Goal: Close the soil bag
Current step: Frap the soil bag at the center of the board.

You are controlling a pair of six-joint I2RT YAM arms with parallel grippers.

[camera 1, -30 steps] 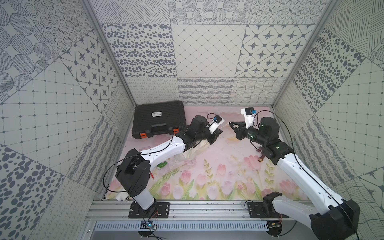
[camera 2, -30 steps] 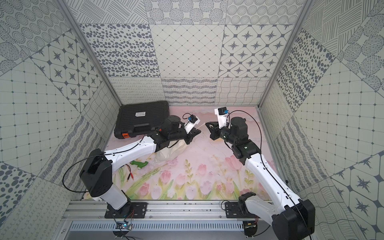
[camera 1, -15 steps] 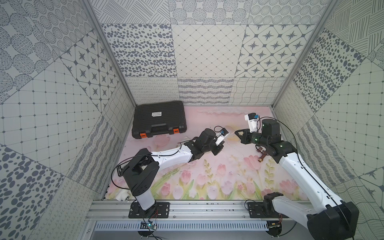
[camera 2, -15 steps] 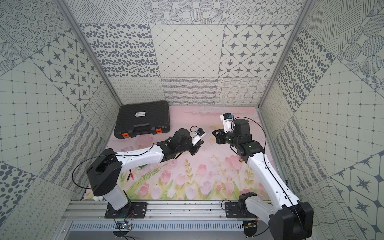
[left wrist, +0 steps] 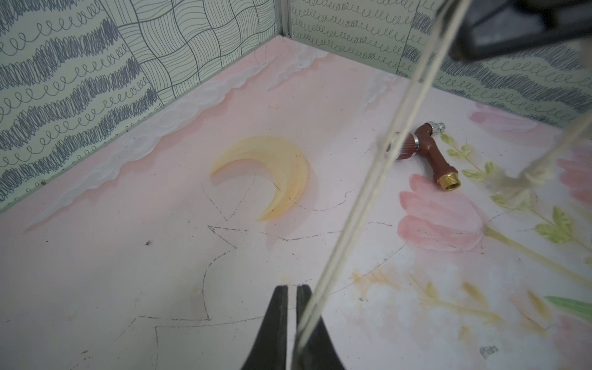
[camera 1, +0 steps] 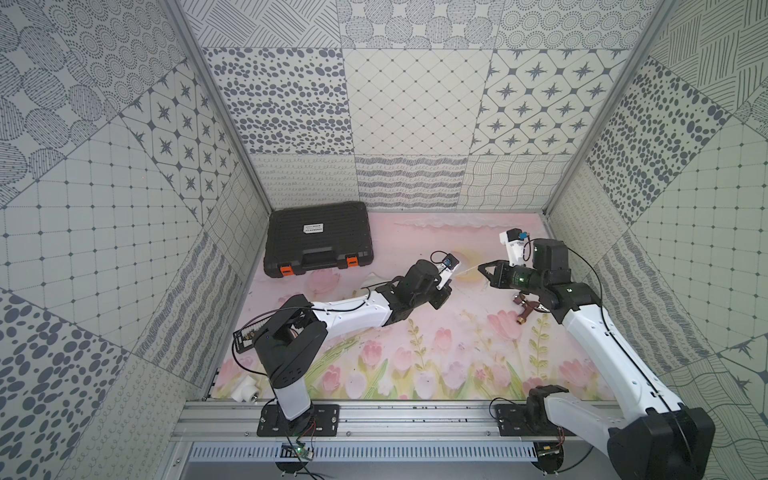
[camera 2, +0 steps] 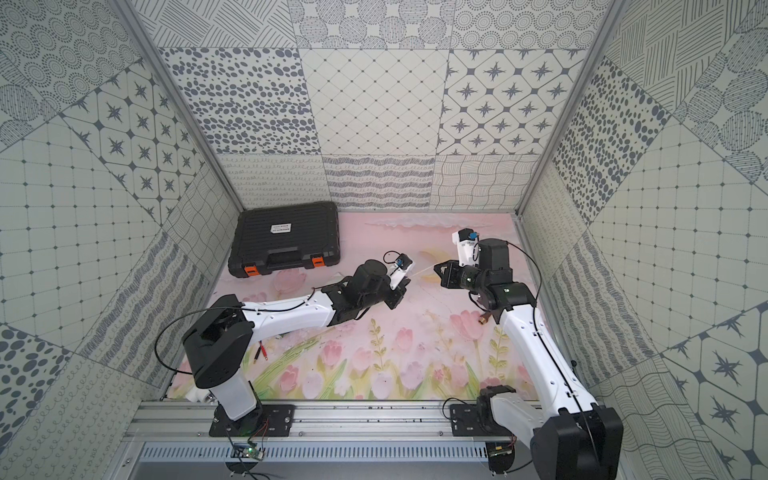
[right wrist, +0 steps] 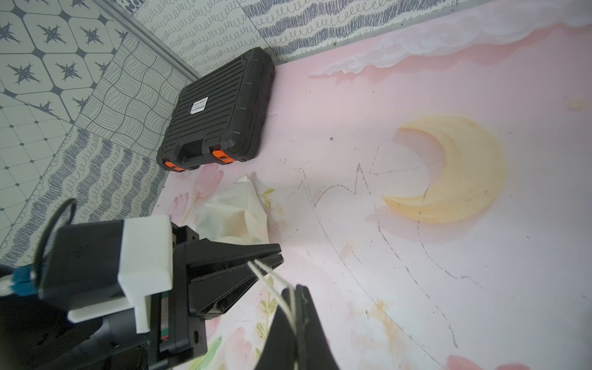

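One soil bag, one black case, one brown tap

Your work surface is a pink table mat painted with tulips and a yellow crescent moon, scuffed with thin dark outline marks. On it, note a closed black ribbed plastic case with orange latches, flat in the far-left corner. A crumpled cream-white cloth drawstring pouch lies near the case's latch side. A brown plastic tap with chrome fittings and a brass threaded end lies on its side toward the right. A small white cylindrical piece sits at the near-left corner.
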